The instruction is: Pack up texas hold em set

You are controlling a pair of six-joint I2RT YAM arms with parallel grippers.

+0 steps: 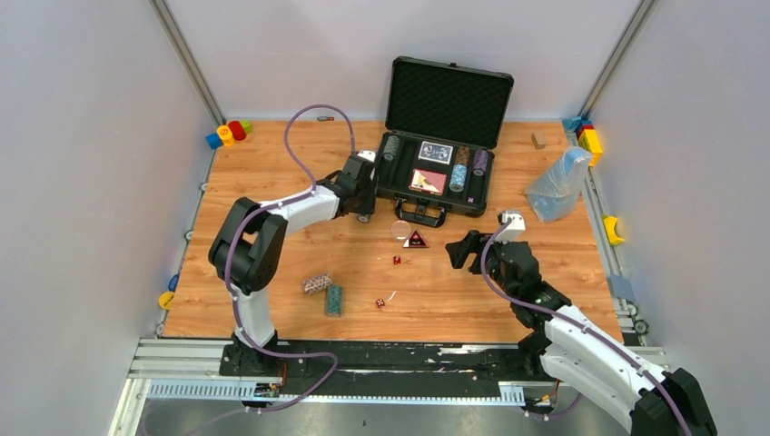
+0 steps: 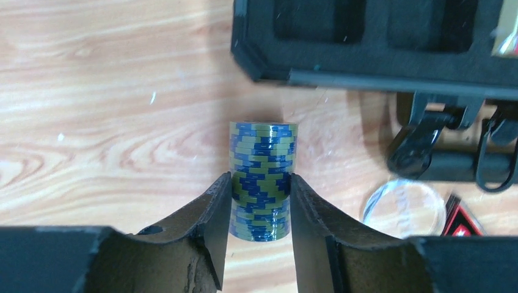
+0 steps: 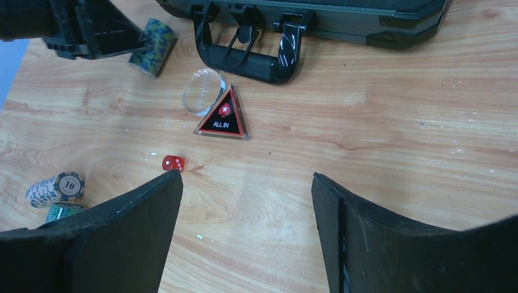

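A black triangular button (image 3: 221, 117) reads "ALL IN" in white beneath a star. A loose chip roll (image 3: 56, 188) lying on its side shows "10". The left arm (image 1: 291, 207) reaches forward and to the right, its left jaws closing on a blue-and-olive chip roll (image 2: 262, 177) just beside the front left corner of the open black case (image 1: 440, 136). The right jaws gape wide, holding nothing, over bare wood near a red die (image 3: 173, 163). The case sits at the far middle of the wood-grain surface (image 1: 272, 173), lid raised, with grey walls around
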